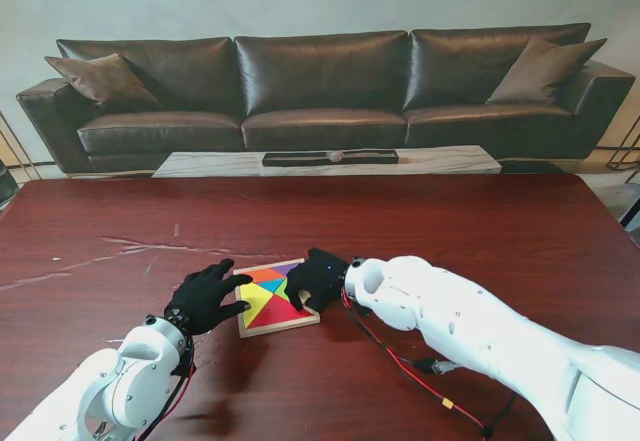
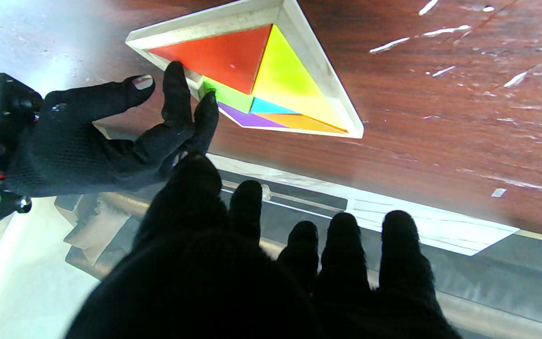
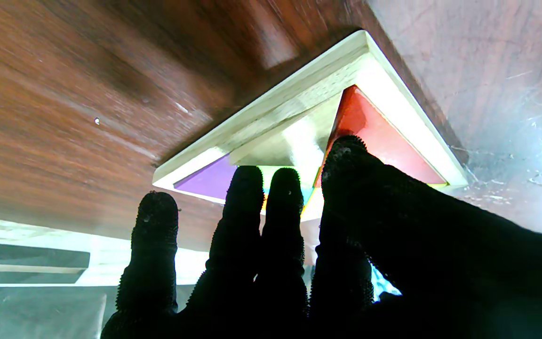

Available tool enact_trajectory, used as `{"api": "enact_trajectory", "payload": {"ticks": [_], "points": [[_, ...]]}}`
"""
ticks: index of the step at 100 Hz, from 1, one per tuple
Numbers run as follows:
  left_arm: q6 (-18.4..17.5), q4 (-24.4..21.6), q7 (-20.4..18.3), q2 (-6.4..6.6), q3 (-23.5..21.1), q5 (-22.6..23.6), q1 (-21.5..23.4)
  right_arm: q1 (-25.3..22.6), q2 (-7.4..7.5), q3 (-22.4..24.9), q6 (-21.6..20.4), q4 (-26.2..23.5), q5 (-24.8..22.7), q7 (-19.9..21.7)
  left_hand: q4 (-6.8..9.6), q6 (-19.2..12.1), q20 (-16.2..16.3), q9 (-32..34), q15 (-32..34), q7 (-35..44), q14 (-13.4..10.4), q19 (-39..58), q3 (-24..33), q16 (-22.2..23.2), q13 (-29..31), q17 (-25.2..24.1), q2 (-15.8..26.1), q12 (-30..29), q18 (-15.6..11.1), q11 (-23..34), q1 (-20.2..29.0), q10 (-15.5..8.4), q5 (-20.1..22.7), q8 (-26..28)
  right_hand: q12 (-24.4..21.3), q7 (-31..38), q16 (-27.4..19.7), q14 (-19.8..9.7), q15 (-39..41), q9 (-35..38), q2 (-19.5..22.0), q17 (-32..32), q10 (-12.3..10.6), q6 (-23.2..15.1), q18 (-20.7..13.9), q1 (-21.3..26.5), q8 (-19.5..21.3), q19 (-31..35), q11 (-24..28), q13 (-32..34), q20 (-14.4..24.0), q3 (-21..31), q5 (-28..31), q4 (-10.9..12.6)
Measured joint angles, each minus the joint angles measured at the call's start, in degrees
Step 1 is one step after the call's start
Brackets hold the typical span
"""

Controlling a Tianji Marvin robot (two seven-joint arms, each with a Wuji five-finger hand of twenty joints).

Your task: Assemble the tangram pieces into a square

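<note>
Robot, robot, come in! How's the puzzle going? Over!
Left hand open beside the tray. Right hand part shut, fingers pressing pieces at the tray's right edge. Tangram pieces sit in the tray. Nothing blocking.

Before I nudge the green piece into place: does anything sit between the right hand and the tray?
Nothing visible does. The right hand already lies over the tray's right edge, fingertips at the green piece.

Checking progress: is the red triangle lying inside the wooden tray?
Yes, the red triangle lies flat inside the wooden tray, beside the yellow triangle.
</note>
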Motion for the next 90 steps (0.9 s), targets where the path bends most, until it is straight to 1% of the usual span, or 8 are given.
{"api": "enact_trajectory", "payload": {"ticks": [30, 35, 44, 53, 58, 73, 81, 90], "points": [[0.0, 0.0, -0.1, 0.00, 0.0, 0.0, 0.0, -1.3, 1.02, 2.0, -0.2, -2.2, -1.1, 0.1, 0.00, 0.0, 0.0, 0.0, 0.0, 0.0, 0.0, 0.0, 0.0, 0.0, 0.0, 0.0, 0.0, 0.0, 0.0, 0.0, 0.0, 0.0, 0.0, 0.0, 0.0, 0.0, 0.0, 0.0, 0.0, 0.0, 0.0, 0.0, 0.0, 0.0, 0.0, 0.0, -0.1, 0.0, 0.0, 0.0, 0.0, 0.0, -0.1, 0.0], [0.0, 0.0, -0.1, 0.00, 0.0, 0.0, 0.0, -1.6, 1.09, 2.7, -0.1, -2.4, -1.2, -0.1, 0.00, 0.0, 0.0, 0.0, 0.0, 0.0, 0.0, 0.0, 0.0, 0.0, 0.0, 0.0, 0.0, 0.0, 0.0, 0.0, 0.0, 0.0, 0.0, 0.0, 0.0, 0.0, 0.0, 0.4, 0.0, 0.0, 0.1, 0.0, 0.4, -0.7, 0.0, 0.0, 0.0, 0.0, 0.0, 0.0, 0.0, 0.0, -0.5, 0.0], [0.1, 0.0, -0.1, 0.00, 0.0, 0.0, 0.0, -2.3, 1.22, 3.8, 0.6, -3.1, -1.1, -0.2, 0.00, 0.0, 0.0, 0.0, 0.0, 0.0, 0.0, 0.0, 0.0, 0.0, 0.0, 0.0, 0.0, 0.0, 0.0, 0.0, 0.0, 0.0, 0.0, 0.0, 0.0, -0.4, 0.0, 3.3, -0.9, 0.0, 2.3, 0.7, 2.0, -1.9, 0.0, 0.0, 1.3, 0.0, 0.0, 0.0, 0.0, -0.3, -3.5, 0.1], [0.1, 0.0, -0.1, 0.00, 0.0, 0.0, 0.0, -2.6, 1.26, 4.2, 2.2, -3.6, -1.1, -0.8, 0.00, 0.0, 0.0, 0.0, 0.0, 0.0, 0.0, 0.0, 0.0, 0.0, 0.0, 0.0, 0.0, 0.0, 0.0, 0.0, 0.0, 0.0, 0.0, 0.0, 0.0, -3.0, 0.0, 4.1, -1.2, -0.1, 6.1, 0.8, 3.8, -1.9, 0.5, -0.9, 3.4, 0.0, 0.1, 0.3, 0.0, -1.4, -8.4, 1.5], [0.1, 0.0, -0.1, 0.00, 0.0, 0.0, 0.0, -2.8, 1.27, 4.3, 3.7, -3.8, -1.4, -1.2, 0.00, 0.0, 0.0, 0.0, 0.0, 0.0, 0.0, 0.0, 0.0, 0.0, 0.0, 0.0, 0.0, 0.0, 0.0, 0.0, 0.0, 0.0, 0.0, 0.0, 0.5, -4.5, 0.1, 4.1, 0.4, -1.8, 8.5, 0.6, 4.9, -1.9, 0.5, -1.2, 4.2, 0.0, 1.5, 0.0, 0.0, -2.3, -10.8, 2.9], [0.1, 0.0, -0.1, 0.00, 0.0, 0.0, 0.0, -3.0, 1.87, 4.0, 8.6, -5.6, -3.4, -0.3, 0.00, 0.0, 0.0, 0.0, 0.0, 0.0, 0.0, 0.0, 0.0, 0.0, 0.0, 0.0, 0.0, 0.0, 0.0, 0.0, 0.0, 0.0, 0.0, 0.0, 4.2, -8.8, 5.8, 4.1, 11.9, -7.7, 12.9, -1.3, 8.2, 3.1, 0.5, -2.1, 6.8, 0.0, 11.1, -3.7, 0.0, -3.9, -14.4, 7.3], [0.0, 0.0, -0.1, 0.00, 0.0, -0.1, 0.0, -2.7, 2.11, 3.5, 9.0, -5.8, -3.5, 1.1, 0.00, 0.0, 0.0, 0.0, 0.0, 0.0, 0.0, 0.0, 0.0, 0.0, 0.0, 0.0, 0.0, 0.0, 0.0, 0.0, 0.0, 0.0, 0.0, 0.0, 7.2, -9.6, 9.1, 4.1, 18.4, -9.4, 13.4, -2.3, 9.0, 4.3, 0.4, -2.1, 7.5, 0.0, 15.8, -4.9, -0.6, -4.0, -14.4, 7.8], [0.0, 0.0, -0.2, 0.00, 0.0, -0.1, 0.0, -2.6, 2.16, 3.3, 8.9, -5.6, -3.1, 1.5, 0.00, 0.0, 0.0, 0.0, 0.0, 0.0, 0.0, 0.0, 0.0, 0.0, 0.0, 0.0, 0.0, 0.0, 0.0, 0.0, 0.0, 0.0, 0.0, 0.0, 9.6, -9.6, 10.8, 4.0, 22.1, -10.1, 13.4, -3.1, 9.1, 4.3, 0.3, -2.1, 7.5, 0.0, 17.8, -6.1, -0.6, -4.1, -14.4, 7.8]]}}
